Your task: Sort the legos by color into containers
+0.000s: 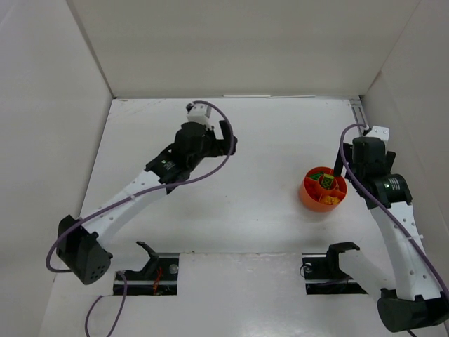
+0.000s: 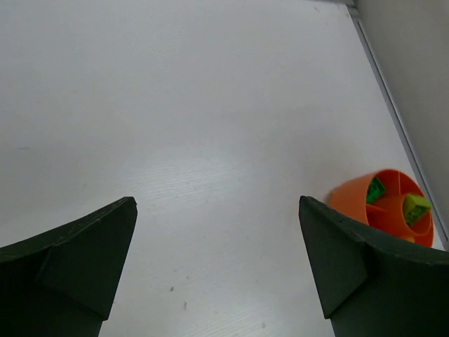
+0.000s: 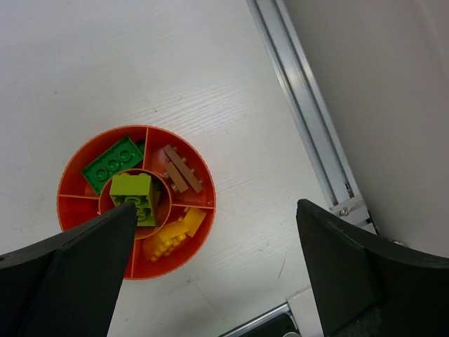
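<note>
Bowl [image 1: 309, 196] on table [image 1: 266, 140] right side, legos [image 3: 112, 163] in its compartments, one in centre well.

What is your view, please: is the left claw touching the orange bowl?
Apart. The top view shows bare table between the left claw and the orange bowl.

The white worktop [image 1: 266, 232] shows a faint wood grain and a few tiny dark specks [image 2: 171, 288]. A white back wall [image 1: 238, 42] stands at its far edge, a left wall [image 1: 42, 140] and a right wall [image 1: 421, 91] at its sides. A silver metal rail [image 3: 302, 105] runs along the right edge, at the foot of the right wall, with a small bracket [image 3: 347, 203] fixed to it.
</note>
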{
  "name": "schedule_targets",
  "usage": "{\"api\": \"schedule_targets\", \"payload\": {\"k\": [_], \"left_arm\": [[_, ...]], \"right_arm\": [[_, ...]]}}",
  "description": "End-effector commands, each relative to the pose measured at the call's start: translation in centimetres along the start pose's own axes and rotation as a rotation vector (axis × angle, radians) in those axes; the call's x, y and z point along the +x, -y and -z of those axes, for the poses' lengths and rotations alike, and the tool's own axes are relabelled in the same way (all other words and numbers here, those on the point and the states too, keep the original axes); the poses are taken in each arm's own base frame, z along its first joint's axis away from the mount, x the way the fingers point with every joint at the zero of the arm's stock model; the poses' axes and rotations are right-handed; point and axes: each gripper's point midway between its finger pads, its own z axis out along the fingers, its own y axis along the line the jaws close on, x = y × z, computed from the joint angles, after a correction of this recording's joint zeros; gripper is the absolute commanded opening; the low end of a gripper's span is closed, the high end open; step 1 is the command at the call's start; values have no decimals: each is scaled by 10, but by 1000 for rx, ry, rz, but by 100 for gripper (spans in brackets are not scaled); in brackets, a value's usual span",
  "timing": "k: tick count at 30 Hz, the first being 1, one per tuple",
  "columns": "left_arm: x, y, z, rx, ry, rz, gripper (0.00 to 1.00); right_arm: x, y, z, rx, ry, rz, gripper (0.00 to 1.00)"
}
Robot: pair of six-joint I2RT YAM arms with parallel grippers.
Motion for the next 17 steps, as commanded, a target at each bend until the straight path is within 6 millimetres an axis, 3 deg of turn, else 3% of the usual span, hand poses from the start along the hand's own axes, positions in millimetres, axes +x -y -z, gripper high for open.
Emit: {"api": "schedule_targets", "payload": {"k": [1, 5, 10, 17], "left_arm": [[-15, -57, 21, -194, 56, 118, 99], [-22, -85, 31, -246, 74, 157, 99], [-29, -89, 40, -253, 105, 155, 99], [-26, -92, 38, -270, 93, 152, 99]], "right_arm": [[-27, -3, 7, -34, 91, -42, 100], [-29, -4, 5, -35, 93, -42, 100], [-28, -5, 3, -33, 85, -38, 100], [-28, -4, 1, -21, 88, -30, 100]]}}
